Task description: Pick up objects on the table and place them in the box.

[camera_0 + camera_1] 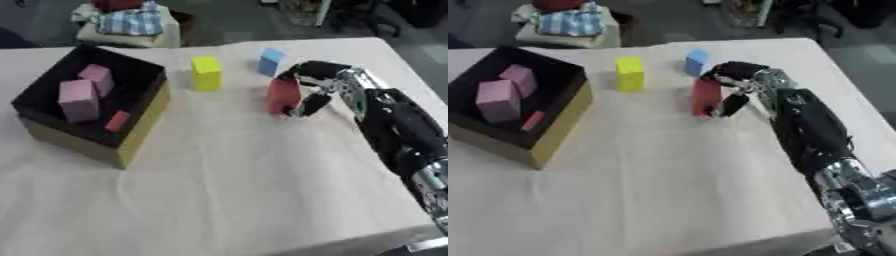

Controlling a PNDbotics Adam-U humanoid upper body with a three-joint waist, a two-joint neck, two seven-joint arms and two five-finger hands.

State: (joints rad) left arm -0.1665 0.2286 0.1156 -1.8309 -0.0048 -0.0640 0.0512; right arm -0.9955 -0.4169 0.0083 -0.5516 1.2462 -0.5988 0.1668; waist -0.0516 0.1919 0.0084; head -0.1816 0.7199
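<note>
The right hand (308, 90) has its fingers curled around the upright red block (282, 96) near the bench's far edge; the box (140, 131) lies well to its left.

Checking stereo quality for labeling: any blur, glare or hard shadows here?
Left eye view: soft all over, red block and right hand edges smeared; box interior dark. Right eye view: same softness, no glare on the table, shadows faint.
</note>
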